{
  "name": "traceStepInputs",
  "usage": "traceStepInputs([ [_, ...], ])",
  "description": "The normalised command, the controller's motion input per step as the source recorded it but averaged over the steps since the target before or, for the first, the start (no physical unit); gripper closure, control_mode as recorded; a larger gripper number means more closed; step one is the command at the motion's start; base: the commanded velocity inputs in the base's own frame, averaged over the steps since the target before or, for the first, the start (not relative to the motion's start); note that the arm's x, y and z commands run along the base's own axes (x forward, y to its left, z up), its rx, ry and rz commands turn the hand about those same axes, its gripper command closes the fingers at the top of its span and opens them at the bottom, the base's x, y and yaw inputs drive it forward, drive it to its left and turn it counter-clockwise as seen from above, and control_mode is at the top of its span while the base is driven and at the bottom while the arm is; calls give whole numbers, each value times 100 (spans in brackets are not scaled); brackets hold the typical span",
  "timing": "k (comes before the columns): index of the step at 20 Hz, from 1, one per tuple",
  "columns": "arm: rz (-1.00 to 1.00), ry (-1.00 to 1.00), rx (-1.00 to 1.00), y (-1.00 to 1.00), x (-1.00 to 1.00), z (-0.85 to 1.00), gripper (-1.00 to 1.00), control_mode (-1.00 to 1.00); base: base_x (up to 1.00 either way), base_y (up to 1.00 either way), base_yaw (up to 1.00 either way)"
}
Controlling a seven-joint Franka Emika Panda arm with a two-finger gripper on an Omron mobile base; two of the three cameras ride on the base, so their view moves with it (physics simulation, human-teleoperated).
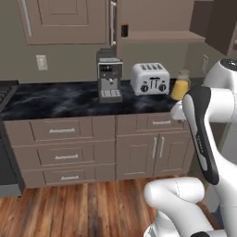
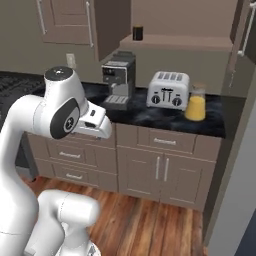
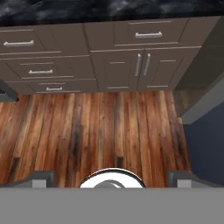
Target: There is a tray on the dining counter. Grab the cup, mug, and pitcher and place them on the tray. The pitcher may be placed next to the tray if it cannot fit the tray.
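Wood floor [image 3: 109,127] open below end effector [image 3: 112,178], fingers spread wide; pitcher [image 2: 195,106] near counter edge.

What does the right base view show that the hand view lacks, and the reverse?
Right base view: the clear glass pitcher with orange liquid, a silver toaster and a grey coffee machine on the black marble counter. Hand view: the open gripper, its dark finger tips wide apart. Both: the counter, brown cabinet doors with two vertical handles, and the wooden floor.
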Motion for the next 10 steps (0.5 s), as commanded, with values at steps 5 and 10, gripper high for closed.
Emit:
traceStepInputs([
  [5,0,0,0,0,0,0,-100,100,62,-55,0],
  [10,0,0,0,0,0,0,-100,100,73,-43,0],
])
